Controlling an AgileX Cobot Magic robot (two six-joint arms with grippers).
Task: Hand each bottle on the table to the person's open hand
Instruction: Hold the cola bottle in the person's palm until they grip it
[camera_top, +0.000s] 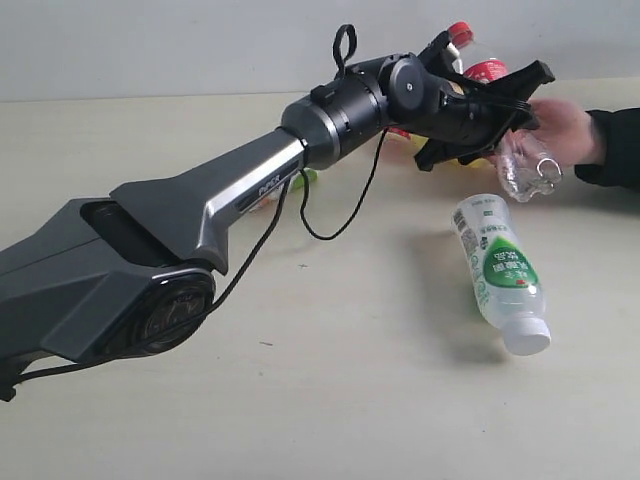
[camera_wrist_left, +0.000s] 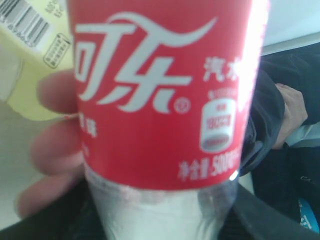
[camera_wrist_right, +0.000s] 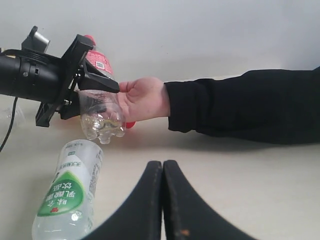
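Plain pale grey wall (camera_top: 150, 45) behind beige table (camera_top: 350, 400); soft even light, faint shadows.

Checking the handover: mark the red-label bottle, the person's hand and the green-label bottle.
red-label bottle (camera_wrist_left: 160, 100): left wrist view, on its red label.
person's hand (camera_wrist_right: 144, 100): right wrist view, on the palm.
green-label bottle (camera_top: 503, 268): exterior view, on the green patch of its label.

red-label bottle (camera_wrist_left: 160, 100): "可乐", "汽水", "500" | green-white bottle (camera_top: 500, 270): characters too small to read
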